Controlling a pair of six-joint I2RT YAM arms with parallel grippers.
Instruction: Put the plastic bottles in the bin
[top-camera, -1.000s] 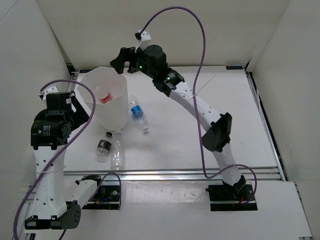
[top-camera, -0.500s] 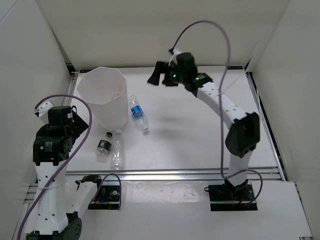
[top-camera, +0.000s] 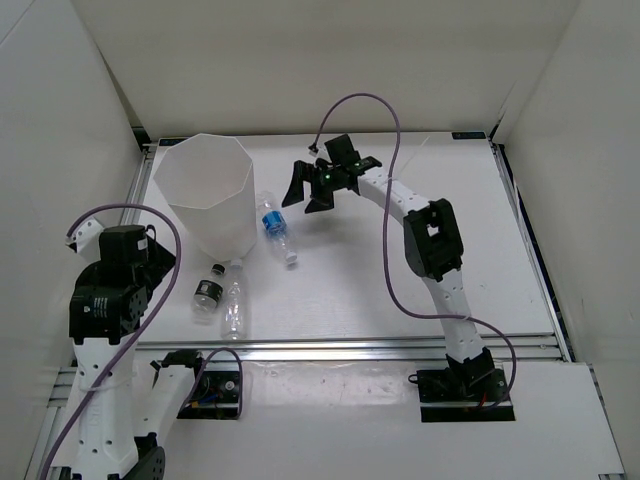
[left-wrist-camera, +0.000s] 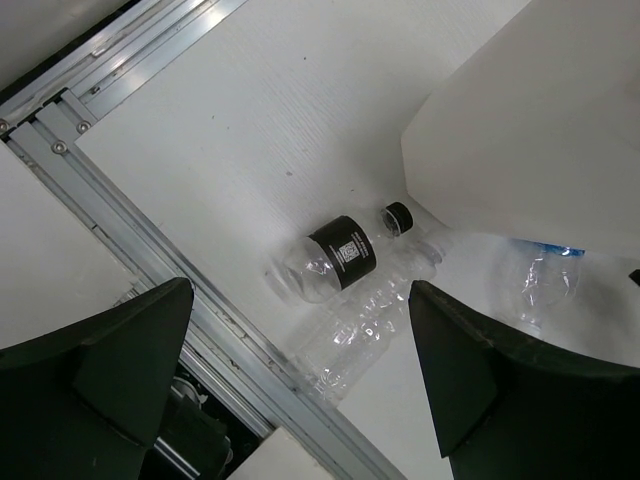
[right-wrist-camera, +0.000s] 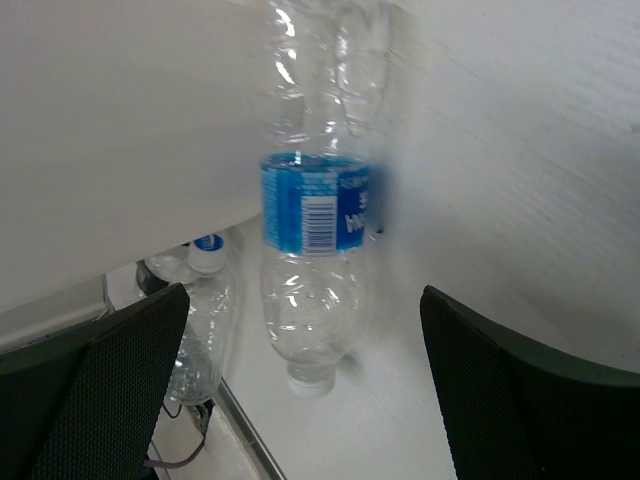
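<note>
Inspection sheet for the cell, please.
Surface: white table, aluminium rail along near edge.
Job's things: bin upright, far left; blue-label bottle lying beside it; dark-labelled bottle and plain bottle lying side by side nearer; red-label bottle not seen.
Clutter: nothing seen.
Grippers: right gripper open, empty, by the blue-label bottle; left gripper open, empty.
Cables: purple cable looped on each arm.
Surroundings: white walls.
</note>
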